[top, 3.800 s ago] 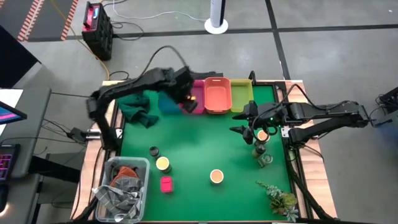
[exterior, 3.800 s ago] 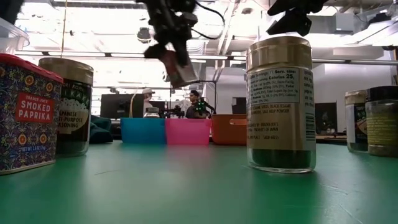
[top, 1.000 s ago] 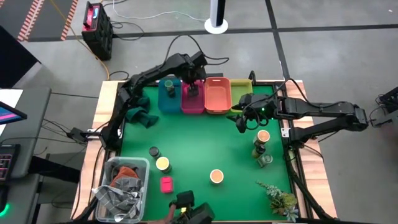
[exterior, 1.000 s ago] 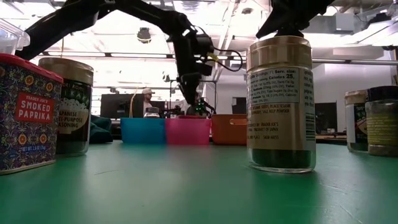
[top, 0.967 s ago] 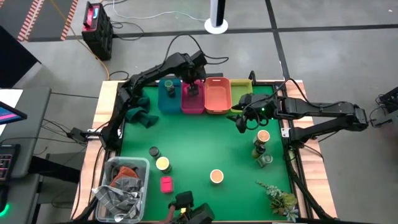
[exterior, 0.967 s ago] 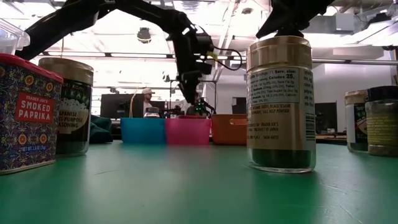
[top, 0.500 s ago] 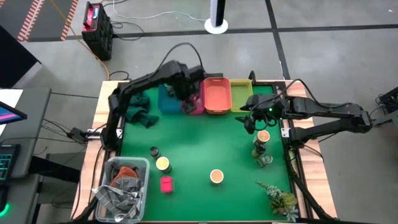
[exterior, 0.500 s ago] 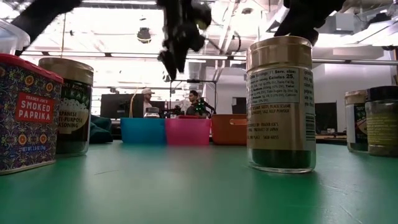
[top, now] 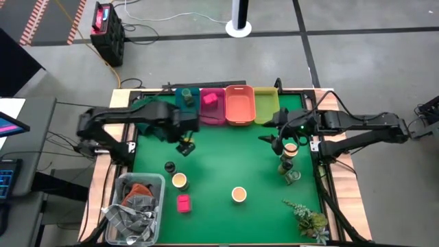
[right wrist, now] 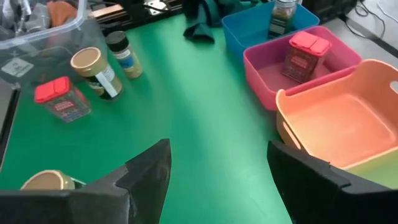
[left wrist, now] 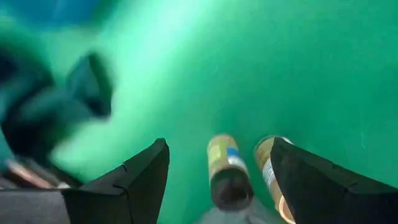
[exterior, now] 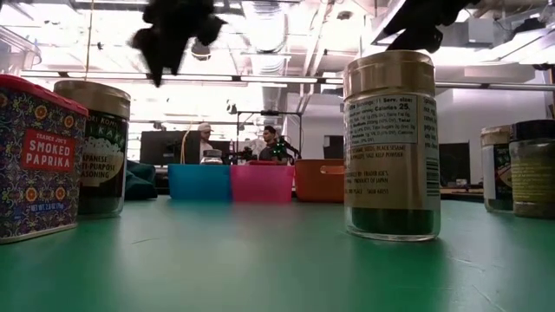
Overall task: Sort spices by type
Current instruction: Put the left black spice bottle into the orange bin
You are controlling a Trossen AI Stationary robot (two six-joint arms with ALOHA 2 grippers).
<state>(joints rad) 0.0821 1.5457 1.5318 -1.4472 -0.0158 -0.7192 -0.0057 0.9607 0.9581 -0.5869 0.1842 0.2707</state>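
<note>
Both jaws spread, empty; left gripper [top: 185,145] above dark-lidded jar [top: 169,167], green cloth [top: 152,123] beside.

A blue bin [top: 185,98], pink bin [top: 212,113], orange bin [top: 238,110] and yellow-green bin [top: 266,106] stand in a row along the far edge of the green table [top: 226,158]. A dark teal cloth [top: 154,123] lies beside the blue bin. A clear tub [top: 134,209] of rags sits at one near corner, a leafy sprig [top: 309,219] at the other.
</note>
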